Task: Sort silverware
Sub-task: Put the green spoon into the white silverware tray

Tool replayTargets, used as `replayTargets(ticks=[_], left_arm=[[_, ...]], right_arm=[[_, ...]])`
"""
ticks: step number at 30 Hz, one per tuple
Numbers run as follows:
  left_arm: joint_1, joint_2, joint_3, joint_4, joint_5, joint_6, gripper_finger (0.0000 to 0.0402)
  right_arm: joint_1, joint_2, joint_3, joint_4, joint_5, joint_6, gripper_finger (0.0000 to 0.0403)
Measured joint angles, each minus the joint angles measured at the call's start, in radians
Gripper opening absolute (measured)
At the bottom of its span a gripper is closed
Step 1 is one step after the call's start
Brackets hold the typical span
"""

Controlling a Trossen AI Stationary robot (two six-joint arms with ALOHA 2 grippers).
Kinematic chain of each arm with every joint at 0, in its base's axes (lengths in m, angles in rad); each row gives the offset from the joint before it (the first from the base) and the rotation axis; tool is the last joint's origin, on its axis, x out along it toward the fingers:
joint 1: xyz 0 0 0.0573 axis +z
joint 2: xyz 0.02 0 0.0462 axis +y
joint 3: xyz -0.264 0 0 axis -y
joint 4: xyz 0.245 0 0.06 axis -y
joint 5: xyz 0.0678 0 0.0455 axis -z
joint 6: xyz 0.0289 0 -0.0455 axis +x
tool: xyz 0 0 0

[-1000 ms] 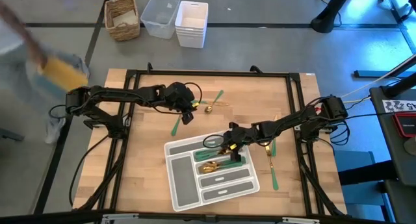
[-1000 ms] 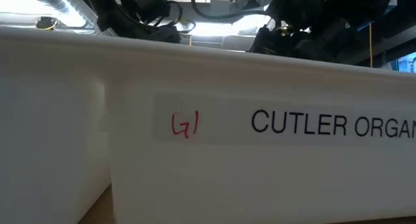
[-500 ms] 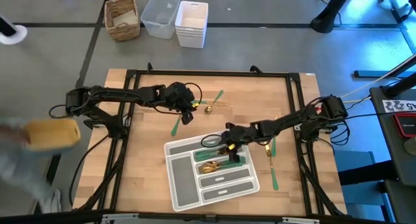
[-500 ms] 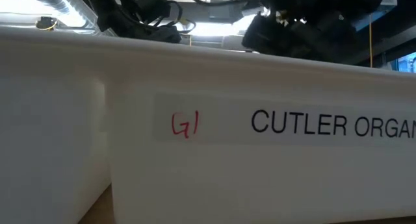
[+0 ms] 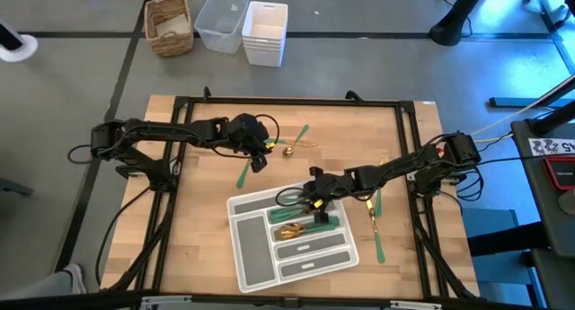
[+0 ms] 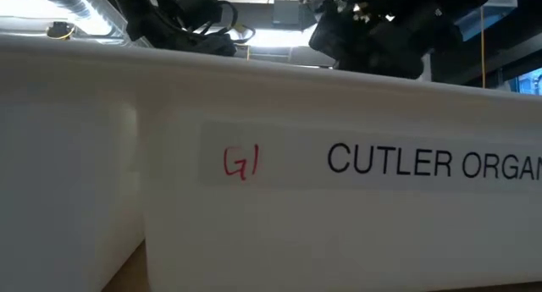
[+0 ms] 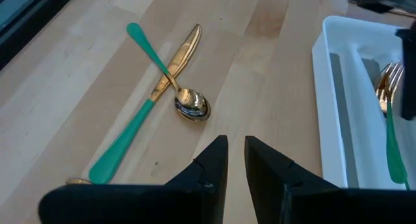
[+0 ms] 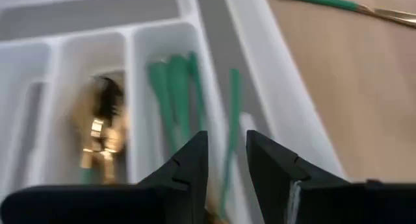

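The grey tray (image 5: 241,256) lies at the table's near middle, with gold forks (image 5: 289,229) and green handles (image 8: 170,94) in one compartment. A spoon (image 7: 190,107) lies across a knife (image 7: 151,104) on the wood at the far middle (image 5: 292,146). More green-handled pieces lie at the right (image 5: 375,207) and one (image 5: 242,174) lies near the left gripper. My left gripper (image 7: 236,152) hovers part open and empty just short of the spoon. My right gripper (image 5: 314,195) is over the tray's far right corner, open. My right gripper has a green-handled piece in view between its two fingers. Its slim handle (image 8: 233,113) runs straight out ahead of the fingers, above the tray's wall. A bit of gold shows far back between the fingers. The piece looks let go; its head is hidden.
The tray wall (image 6: 339,173) marked "CUTLER ORGAN" fills the low view, with both arms dark above it. A black frame (image 5: 287,101) rings the table. A wicker basket (image 5: 169,22) and two bins (image 5: 243,24) stand on the floor beyond the far edge. Bare wood lies at the near left.
My right gripper has moved a little toward the table's left and risen above the tray, fingers opened. A person at the picture's left edge has moved off toward the near side.
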Motion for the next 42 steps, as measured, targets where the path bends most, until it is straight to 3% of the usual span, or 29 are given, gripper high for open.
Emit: replayTargets(ticks=[11,18,26,29,42], left_arm=[[-0.004,0.000,0.000,0.000,0.000,-0.021,0.0045],[-0.067,0.000,0.000,0.001,0.001,-0.052,0.0045],[-0.120,0.000,0.000,0.008,0.001,-0.022,0.0045],[-0.127,0.000,0.000,0.008,0.001,-0.018,0.0045],[-0.127,0.000,0.000,0.008,0.001,-0.018,0.0045]], right_arm=[[0.000,0.073,-0.001,0.039,0.015,0.000,0.0105],[0.000,0.112,-0.001,0.089,-0.029,-0.002,0.0103],[-0.002,0.129,-0.001,0.105,-0.071,-0.020,0.0016],[0.000,0.126,0.000,0.109,-0.087,-0.041,0.0022],[0.002,0.126,0.128,-0.073,-0.129,-0.104,0.0018]])
